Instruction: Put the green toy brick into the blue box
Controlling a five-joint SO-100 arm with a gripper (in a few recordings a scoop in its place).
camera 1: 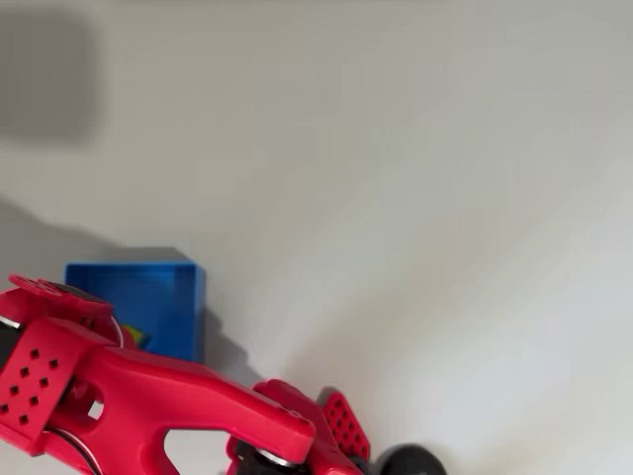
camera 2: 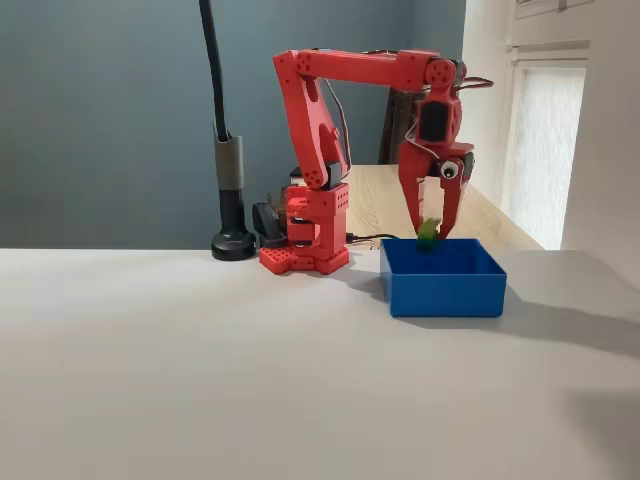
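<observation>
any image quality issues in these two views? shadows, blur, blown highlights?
Overhead view: soft overall, the red arm close and blurred, a dark shadow patch in the top left corner, the blue box casting shadow to its right. Fixed view: sharper, window at right washed out, the box's shadow stretching right across the table; the gripper and green toy brick stay legible.

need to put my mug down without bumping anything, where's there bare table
Bare table runs wide in front of the blue box and the arm's base, nearer the fixed view's camera. It is crowded behind: the gripper is releasing the green toy brick over the box, with a black lamp stand beside the base.
</observation>
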